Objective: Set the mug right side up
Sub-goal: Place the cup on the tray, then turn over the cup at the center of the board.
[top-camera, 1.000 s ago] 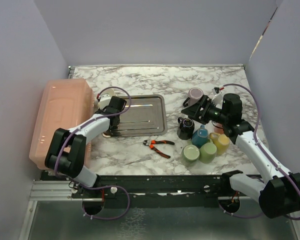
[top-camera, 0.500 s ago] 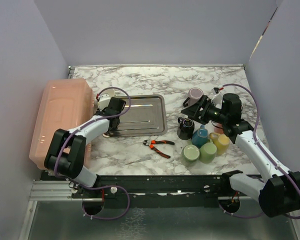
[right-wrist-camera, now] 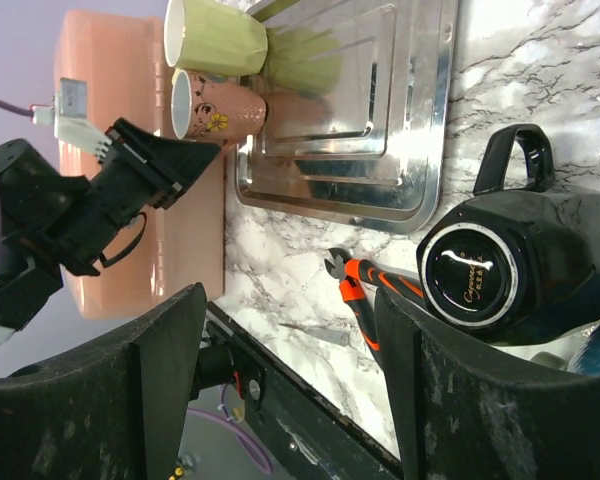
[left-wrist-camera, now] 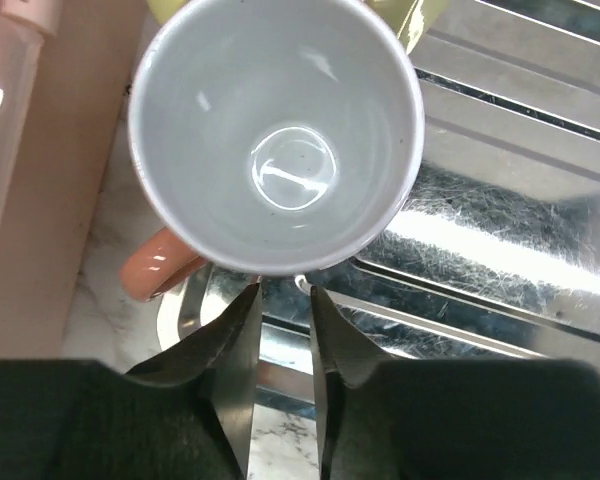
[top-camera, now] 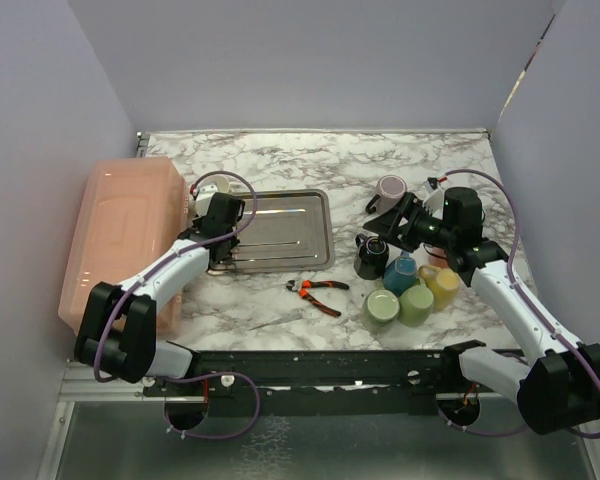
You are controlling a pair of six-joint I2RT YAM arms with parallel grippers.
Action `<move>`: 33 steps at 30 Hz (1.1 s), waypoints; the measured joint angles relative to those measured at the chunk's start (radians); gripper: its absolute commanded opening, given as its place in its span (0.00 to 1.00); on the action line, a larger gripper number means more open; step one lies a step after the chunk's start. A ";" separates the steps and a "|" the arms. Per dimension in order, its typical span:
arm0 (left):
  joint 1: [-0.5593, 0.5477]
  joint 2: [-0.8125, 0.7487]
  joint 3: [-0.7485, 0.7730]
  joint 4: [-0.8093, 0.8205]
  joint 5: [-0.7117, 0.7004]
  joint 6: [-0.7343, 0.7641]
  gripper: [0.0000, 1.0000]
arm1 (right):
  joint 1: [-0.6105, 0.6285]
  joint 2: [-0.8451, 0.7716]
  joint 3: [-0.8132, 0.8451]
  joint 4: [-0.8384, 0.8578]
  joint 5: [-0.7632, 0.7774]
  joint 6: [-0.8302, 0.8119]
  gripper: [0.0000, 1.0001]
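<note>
The pink mug [left-wrist-camera: 275, 130] is not showing from overhead at all. The left arm's wrist is covering that corner of the tray [top-camera: 290, 235], and only the pale rim of the yellow-green mug [top-camera: 217, 185] is peeking out behind it. A thin silvery sliver [top-camera: 276, 322] is lying on the marble table [top-camera: 310, 160] near the pliers [top-camera: 318, 291], too small for me to name.

The left wrist camera is filling that gap. The pink mug is standing mouth up at the tray's left edge, beside the pink box [top-camera: 120, 235], its white inside facing the lens and its handle sticking out toward the box. Whether its base is sitting on the tray's lip or on the marble, I cannot tell. The left gripper [left-wrist-camera: 282, 292] is hanging just over the near rim, its fingers parted by a narrow gap and pinching nothing.

The right wrist camera is showing both mugs side by side at that corner, with a yellow flower on the pink one. The right gripper [right-wrist-camera: 290, 295] is spread wide, blurred and holding nothing, above the black mug [right-wrist-camera: 495, 265], whose printed lettering is too small to read.

I am counting nine mugs: those two, plus seven grouped at the right, namely the black mug, a mauve mug [top-camera: 392, 187], a blue mug [top-camera: 400, 272], a yellow mug [top-camera: 445, 287], two green mugs [top-camera: 382, 308] and a salmon-pink one partly under the right arm. There is one tray, one box and one pair of pliers.
</note>
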 measured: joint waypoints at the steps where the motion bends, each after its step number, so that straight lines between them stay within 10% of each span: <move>1: 0.000 -0.023 -0.010 0.005 0.009 -0.006 0.21 | 0.000 0.000 0.002 -0.003 0.001 -0.001 0.72; 33: 0.026 0.044 -0.059 0.089 -0.275 -0.047 0.13 | 0.000 0.003 0.007 -0.011 0.003 -0.008 0.72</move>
